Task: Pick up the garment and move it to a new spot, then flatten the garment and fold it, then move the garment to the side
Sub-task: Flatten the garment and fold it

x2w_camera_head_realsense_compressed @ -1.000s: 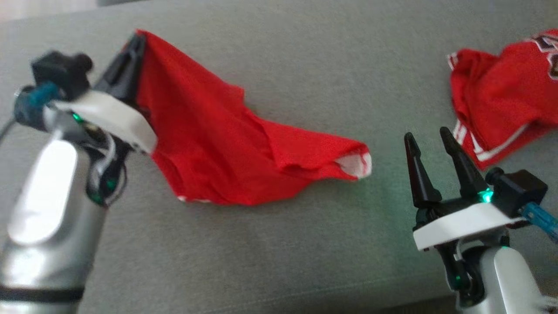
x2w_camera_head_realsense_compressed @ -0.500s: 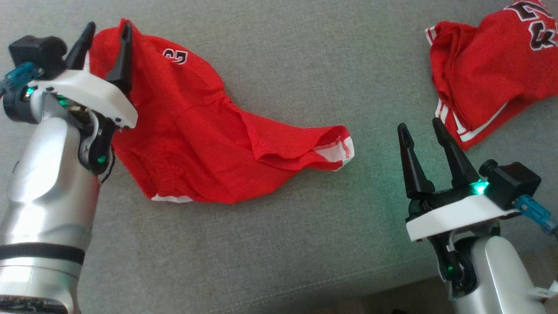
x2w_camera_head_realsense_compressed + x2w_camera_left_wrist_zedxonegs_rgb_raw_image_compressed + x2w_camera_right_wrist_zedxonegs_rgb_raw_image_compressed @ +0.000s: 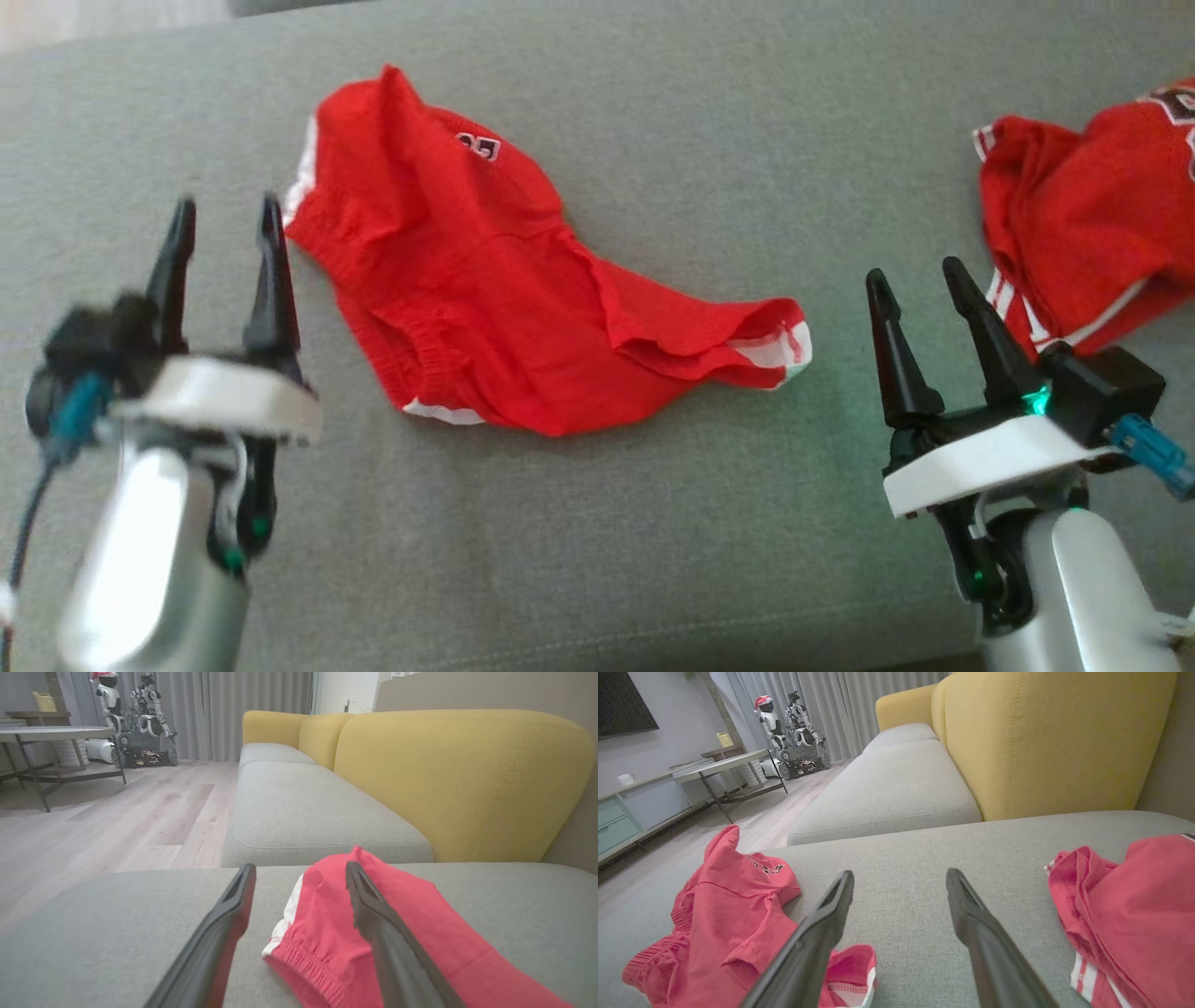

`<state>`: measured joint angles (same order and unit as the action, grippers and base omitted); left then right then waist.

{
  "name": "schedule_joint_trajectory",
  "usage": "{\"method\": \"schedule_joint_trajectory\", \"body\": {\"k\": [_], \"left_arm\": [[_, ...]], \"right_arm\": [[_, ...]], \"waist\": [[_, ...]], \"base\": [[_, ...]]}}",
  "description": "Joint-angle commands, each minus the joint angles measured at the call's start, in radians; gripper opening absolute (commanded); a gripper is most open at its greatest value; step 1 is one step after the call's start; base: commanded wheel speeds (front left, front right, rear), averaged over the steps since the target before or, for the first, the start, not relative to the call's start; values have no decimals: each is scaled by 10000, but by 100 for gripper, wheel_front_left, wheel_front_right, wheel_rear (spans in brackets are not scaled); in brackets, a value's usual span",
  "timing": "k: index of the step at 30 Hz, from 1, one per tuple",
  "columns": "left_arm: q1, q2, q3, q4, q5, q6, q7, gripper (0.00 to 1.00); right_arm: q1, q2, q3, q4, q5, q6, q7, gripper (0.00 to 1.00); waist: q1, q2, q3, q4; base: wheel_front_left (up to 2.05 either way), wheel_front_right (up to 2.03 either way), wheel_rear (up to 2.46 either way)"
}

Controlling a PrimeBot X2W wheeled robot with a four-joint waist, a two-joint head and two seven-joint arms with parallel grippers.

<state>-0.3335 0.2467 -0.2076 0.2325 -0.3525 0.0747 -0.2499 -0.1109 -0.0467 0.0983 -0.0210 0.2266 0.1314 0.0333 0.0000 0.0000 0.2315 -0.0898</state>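
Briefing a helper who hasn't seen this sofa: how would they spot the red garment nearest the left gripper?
On the grey sofa seat, look to the middle, just beyond the left gripper. The red shorts lie there crumpled, with a gathered elastic waistband and white side trim; the other red garment, a jersey with large lettering, sits apart at the far right.

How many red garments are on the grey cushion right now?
2. Red shorts lie crumpled mid-cushion; a red jersey lies at the far right, cut off by the picture's edge, so more could be hidden beyond it.
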Motion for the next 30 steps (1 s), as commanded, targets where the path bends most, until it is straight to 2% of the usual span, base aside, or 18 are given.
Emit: {"method": "schedule_joint_trajectory", "body": {"k": [1, 8, 16, 30], "left_arm": [[110, 216, 477, -651, 89, 134, -115, 100], [2035, 33, 621, -2319, 362, 669, -117, 100], [3463, 66, 355, -3022, 521, 751, -6, 100], [3999, 203, 156, -3393, 542, 853, 302, 100]], "right_arm": [[-18, -36, 165, -416, -83, -7, 59, 100], [321, -35, 15, -462, -237, -7, 302, 100], [833, -35, -45, -500, -367, -7, 551, 100], [1260, -35, 20, -677, -512, -7, 815, 100]], "waist": [[0, 0, -241, 232], [0, 0, -800, 652], [0, 0, -1393, 859], [0, 0, -1705, 889]], "base": [[0, 0, 0], [0, 0, 0], [0, 0, 0], [0, 0, 0]]}}
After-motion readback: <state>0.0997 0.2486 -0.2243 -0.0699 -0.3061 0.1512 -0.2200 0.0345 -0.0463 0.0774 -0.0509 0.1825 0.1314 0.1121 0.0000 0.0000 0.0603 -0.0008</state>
